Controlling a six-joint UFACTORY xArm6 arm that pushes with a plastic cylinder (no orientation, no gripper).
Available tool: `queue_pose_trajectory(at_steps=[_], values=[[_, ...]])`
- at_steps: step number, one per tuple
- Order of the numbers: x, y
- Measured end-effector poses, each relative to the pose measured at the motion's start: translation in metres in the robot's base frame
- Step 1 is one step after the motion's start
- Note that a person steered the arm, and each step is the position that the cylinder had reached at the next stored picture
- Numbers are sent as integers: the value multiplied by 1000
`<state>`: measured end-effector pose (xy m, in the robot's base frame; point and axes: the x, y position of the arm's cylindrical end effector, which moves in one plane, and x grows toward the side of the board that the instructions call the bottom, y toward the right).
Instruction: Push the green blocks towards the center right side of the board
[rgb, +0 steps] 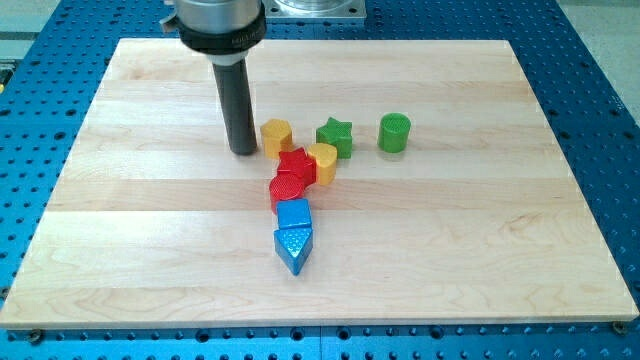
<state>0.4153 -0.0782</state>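
Note:
A green star block sits near the board's middle, a little toward the view's top. A green cylinder stands apart to its right. My tip rests on the board at the left of a yellow hexagon block, close to it, and well left of both green blocks. The rod rises straight up to the arm's head at the view's top.
A yellow block, a red star and a red round block cluster below the green star. A blue cube and a blue triangle lie below them. The wooden board sits on a blue perforated table.

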Motion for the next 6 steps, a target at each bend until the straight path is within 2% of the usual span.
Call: queue_pose_trajectory(at_steps=[1,3,4,5,6], values=[[-1,74],[-4,177],[-3,252],[-12,202],[-18,122]])
